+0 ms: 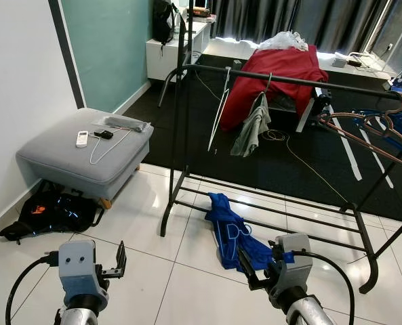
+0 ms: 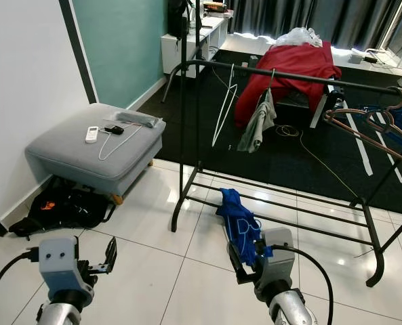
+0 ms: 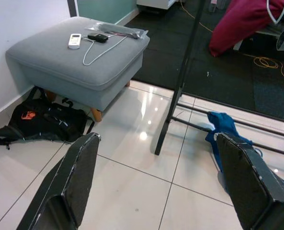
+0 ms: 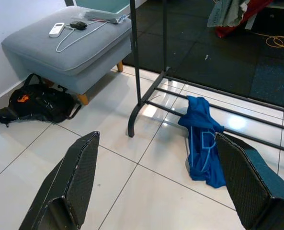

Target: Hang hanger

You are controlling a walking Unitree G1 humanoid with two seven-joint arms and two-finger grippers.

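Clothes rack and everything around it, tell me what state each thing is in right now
Clothes rack: standing upright.
White hanger: hanging on the rail, bare.
Grey garment: hanging from the rail.
Blue garment: crumpled on the floor.
Wooden hangers: bunched at the rack's right end.
Left gripper: open, holding nothing.
Right gripper: open, holding nothing.

Two silver arms, grey boxy wrist modules, black cable looped off each. Left gripper (image 1: 121, 259) and right gripper (image 1: 245, 262): two long black fingers (image 3: 77, 179), textured pads, scuffed pale edges.
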